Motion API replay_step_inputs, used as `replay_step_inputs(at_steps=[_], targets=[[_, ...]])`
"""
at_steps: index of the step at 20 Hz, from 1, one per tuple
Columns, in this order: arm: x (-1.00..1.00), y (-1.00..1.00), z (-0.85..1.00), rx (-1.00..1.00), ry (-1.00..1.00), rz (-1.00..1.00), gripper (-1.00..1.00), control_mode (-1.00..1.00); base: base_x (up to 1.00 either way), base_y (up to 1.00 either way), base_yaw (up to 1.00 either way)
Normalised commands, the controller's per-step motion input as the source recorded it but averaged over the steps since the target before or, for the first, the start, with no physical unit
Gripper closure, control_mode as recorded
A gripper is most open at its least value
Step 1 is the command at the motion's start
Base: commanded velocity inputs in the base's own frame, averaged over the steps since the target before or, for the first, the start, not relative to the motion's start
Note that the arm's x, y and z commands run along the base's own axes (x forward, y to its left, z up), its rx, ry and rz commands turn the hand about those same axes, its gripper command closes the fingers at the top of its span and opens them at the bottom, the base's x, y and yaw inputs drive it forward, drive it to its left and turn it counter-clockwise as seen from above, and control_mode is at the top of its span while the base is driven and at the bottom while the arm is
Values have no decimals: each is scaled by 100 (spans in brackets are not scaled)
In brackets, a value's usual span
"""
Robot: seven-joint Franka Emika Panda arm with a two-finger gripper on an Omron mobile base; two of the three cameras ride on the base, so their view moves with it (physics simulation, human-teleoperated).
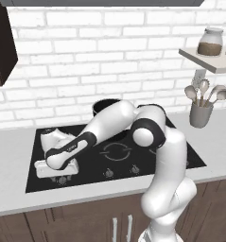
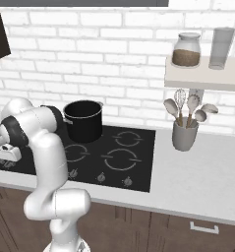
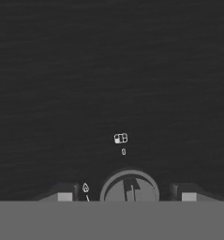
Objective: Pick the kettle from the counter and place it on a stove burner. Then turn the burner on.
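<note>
- Counter [image 1: 218, 142]: pale slab carrying the black cooktop [image 1: 180, 158], with a grey utensil cup [image 1: 201, 115] parked well off to the right, clear of the work.
- Arm: bent low and far left across the glass, so as to bring the hand down onto the front row of controls.
- Black pot [image 2: 83, 120]: stands at the back of the glass, behind the rings, no part of this step.
- Stove burner [image 2: 120, 160]: smaller ring, bare in the middle of the glass.
- Kettle [image 1: 52, 137]: seemingly the white rounded shape on the left of the glass just behind the hand, half hidden by the forearm; off the counter, by that reading, though which ring lies under it cannot be told.
- Gripper [image 3: 124, 196]: spread, tips standing either side of a round knob [image 3: 130, 185] with a gap at each side, lined up for a pinch and a turn.
- Markings: small white burner icon [image 3: 121, 138] above the knob, flame-like mark [image 3: 85, 187] beside it; no words or brand legible anywhere.
</note>
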Motion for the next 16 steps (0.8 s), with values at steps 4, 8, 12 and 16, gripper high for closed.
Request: replay_step_inputs(at_steps=[4, 8, 12, 16], targets=[[-2, 1, -10, 0, 0, 0, -100, -100, 0, 0, 0], [-1, 0, -1, 0, 1, 0, -100, -100, 0, 0, 0], [-4, 0, 0, 0, 2, 0, 100, -100, 0, 0, 0], [-1, 0, 0, 0, 1, 0, 100, -100, 0, 0, 0]])
